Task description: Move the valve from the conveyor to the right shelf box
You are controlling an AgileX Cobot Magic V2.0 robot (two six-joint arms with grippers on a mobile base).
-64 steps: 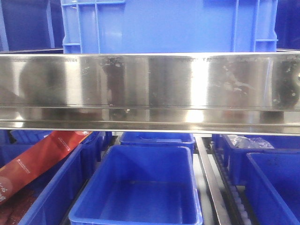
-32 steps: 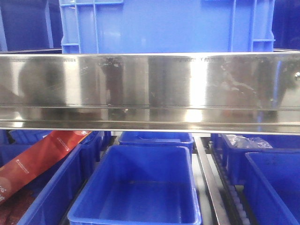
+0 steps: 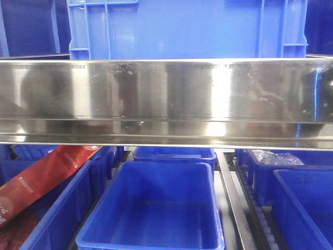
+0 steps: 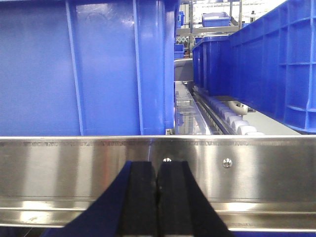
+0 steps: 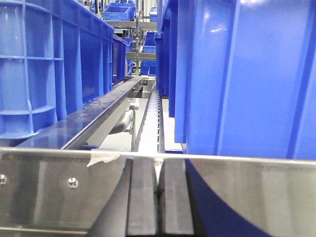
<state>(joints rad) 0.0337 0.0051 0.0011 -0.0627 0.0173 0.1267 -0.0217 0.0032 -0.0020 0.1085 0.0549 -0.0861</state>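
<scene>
One steel shelf rail (image 3: 166, 99) crosses the front view, one blue crate (image 3: 187, 28) above, about five blue bins (image 3: 156, 208) and one red packet (image 3: 47, 172) below.
</scene>
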